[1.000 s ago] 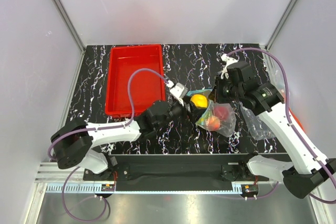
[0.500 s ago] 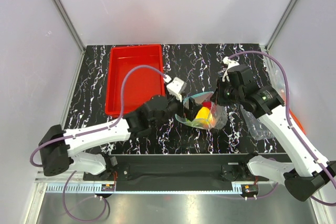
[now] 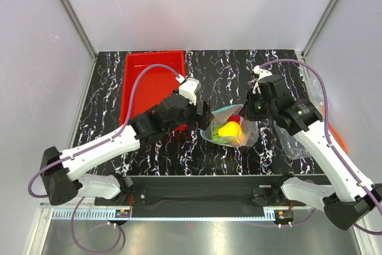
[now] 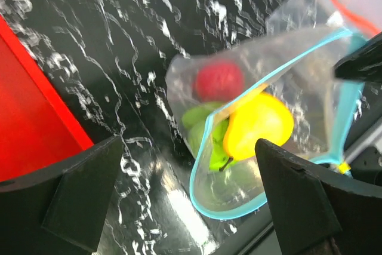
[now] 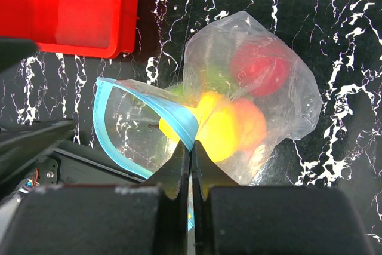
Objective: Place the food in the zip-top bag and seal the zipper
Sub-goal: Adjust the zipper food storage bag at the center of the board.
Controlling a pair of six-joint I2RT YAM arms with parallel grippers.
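The zip-top bag [image 3: 239, 138] lies mid-table with its mouth gaping up toward my left gripper. Inside it is the food: a yellow pear [image 4: 259, 125], a red apple [image 4: 218, 80], green pieces [image 4: 200, 117] and a pinkish-orange peach [image 5: 250, 125]. The light-blue zipper [image 4: 206, 153] curves around the open mouth. My right gripper [image 5: 191, 144] is shut on the zipper strip [image 5: 173, 111] at the mouth's upper lip and holds it up. My left gripper [image 4: 188, 141] stands open above the bag's left side with nothing in it. From the top view it [image 3: 203, 119] sits just left of the bag.
A red tray [image 3: 140, 76] stands at the back left, partly under my left arm, and its wall [image 4: 30, 117] is close to my left fingers. Another clear plastic sheet with an orange-red strip [image 3: 295, 138] lies at the right. White walls enclose the table.
My left gripper opened and let the yellow pear go into the bag, then drew back up and to the left. The right gripper kept its hold on the zipper.
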